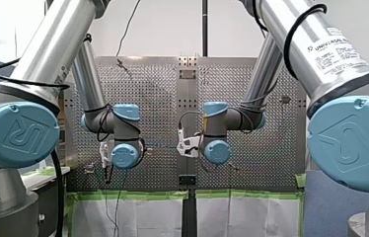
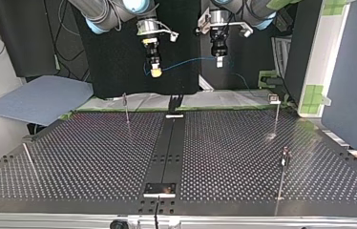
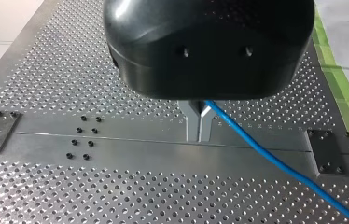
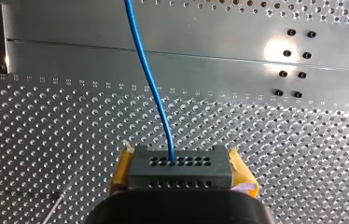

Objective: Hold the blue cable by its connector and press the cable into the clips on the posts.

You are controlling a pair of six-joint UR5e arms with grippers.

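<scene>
The blue cable (image 4: 150,84) is not yet in any clip, so the step in hand is judged to be bringing it down to the first post. To do this well, the cable should be pulled gently straight between the two pincers and lined up right over a clip. Then it should be pushed down slowly, so that the thin post is not bent. The connector (image 4: 179,171) is held high above the worktop (image 2: 95,157) in my right pincer (image 4: 182,171), whose yellow pads (image 4: 241,173) are pressed on its two sides. This pincer is opened only as wide as the connector. From the connector the cable is seen to run across to my left pincer (image 3: 198,123), which is near the connector and at about the same height. There the metal fingers (image 3: 192,122) are pressed together with the cable pinched between them, and the rest of the cable is seen to trail away past them. Far below the connector, thin posts (image 2: 126,107) can be seen standing on the worktop, two on the connector's side and others well off on the left pincer's side. The clips on top of them are too small to be made out well.
</scene>
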